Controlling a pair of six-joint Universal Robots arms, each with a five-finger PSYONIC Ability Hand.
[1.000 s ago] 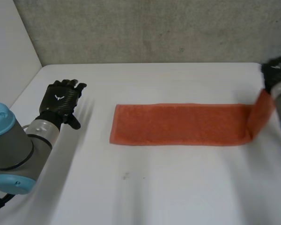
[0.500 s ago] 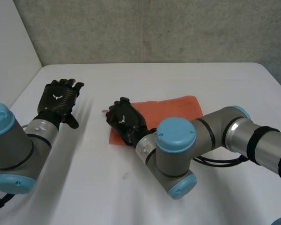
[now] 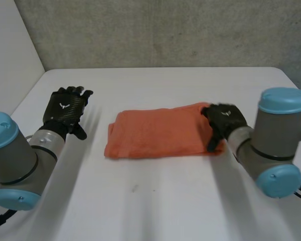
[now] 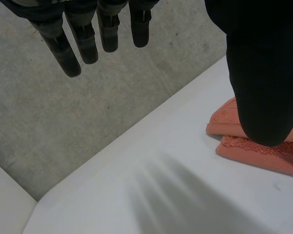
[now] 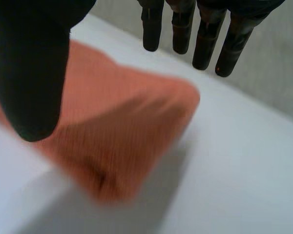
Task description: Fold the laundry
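Observation:
An orange towel (image 3: 160, 133) lies folded in half on the white table (image 3: 155, 201), two layers showing at its edge (image 4: 263, 146). My right hand (image 3: 221, 120) is moving fast above the towel's right end, fingers straight and apart from the thumb, nothing held; the towel end (image 5: 122, 126) lies under its palm. My left hand (image 3: 65, 108) hovers over bare table left of the towel, fingers (image 4: 88, 34) straight and spread, thumb (image 4: 263, 73) apart, empty.
A grey concrete wall (image 3: 160, 32) runs behind the table's far edge. A white side wall (image 3: 10, 60) stands at the left. The table's right edge (image 3: 291, 80) is near my right arm. Bare table lies in front of the towel.
My right hand carried the towel's right end leftward, laying it over the left half, then swung back to the folded towel's right end. The left hand stayed put.

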